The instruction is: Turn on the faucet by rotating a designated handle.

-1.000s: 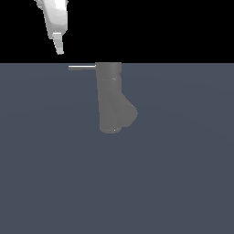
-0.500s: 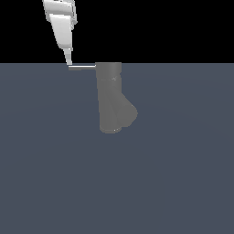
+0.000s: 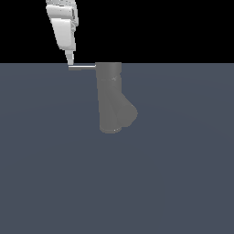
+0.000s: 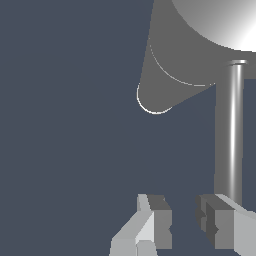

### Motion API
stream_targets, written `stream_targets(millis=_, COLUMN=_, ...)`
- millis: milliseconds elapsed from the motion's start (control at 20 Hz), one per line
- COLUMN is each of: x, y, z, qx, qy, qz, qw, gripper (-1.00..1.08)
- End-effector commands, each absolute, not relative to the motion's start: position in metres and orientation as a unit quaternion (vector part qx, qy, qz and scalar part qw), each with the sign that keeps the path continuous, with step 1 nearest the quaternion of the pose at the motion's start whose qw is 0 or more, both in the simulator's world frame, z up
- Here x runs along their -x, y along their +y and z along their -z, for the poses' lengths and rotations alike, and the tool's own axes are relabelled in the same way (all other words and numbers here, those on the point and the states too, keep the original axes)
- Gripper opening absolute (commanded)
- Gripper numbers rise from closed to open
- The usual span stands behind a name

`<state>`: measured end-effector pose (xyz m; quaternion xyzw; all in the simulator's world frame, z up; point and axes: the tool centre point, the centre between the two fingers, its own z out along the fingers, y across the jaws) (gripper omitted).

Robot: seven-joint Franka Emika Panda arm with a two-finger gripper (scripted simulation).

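We see the faucet [image 3: 111,96] standing upright on the flat dark blue-grey ground [image 3: 183,183], near the middle of the exterior view and a little toward its upper half. Its stubby spout [image 3: 127,112] branches off the upper part of the body and angles down toward the exterior view's right. The handle [image 3: 82,67], a thin pale rod, sticks straight out from the faucet's top toward the exterior view's left.

Our white gripper [image 3: 70,62] comes down from above at the exterior view's upper left, tilted slightly, and its tip meets the far end of the handle, right at the free end of the rod.

From the wrist view we see the two fingers [image 4: 155,222] set apart with a clear gap of bare ground between them, so the gripper [image 4: 186,222] is open and holds nothing. The handle [image 4: 231,132] does not lie in that gap: it runs alongside one finger, with its free end just at or over that finger's outer part. We cannot tell for sure whether rod and finger actually touch. The faucet [image 4: 220,22] shows as a bright round top, with the spout [image 4: 167,85] slanting away below it.
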<state>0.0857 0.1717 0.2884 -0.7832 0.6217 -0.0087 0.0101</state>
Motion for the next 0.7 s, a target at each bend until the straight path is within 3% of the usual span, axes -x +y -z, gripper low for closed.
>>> stream_targets(millis=0, x=-0.088, y=0.16, z=-0.269, qx=0.776, qy=0.631, qz=0.0, qw=-0.001, gripper=-1.0)
stream_targets(millis=650, x=-0.069, y=0.154, z=-0.269, qx=0.776, qy=0.631, qz=0.0, qw=-0.001, gripper=-1.0)
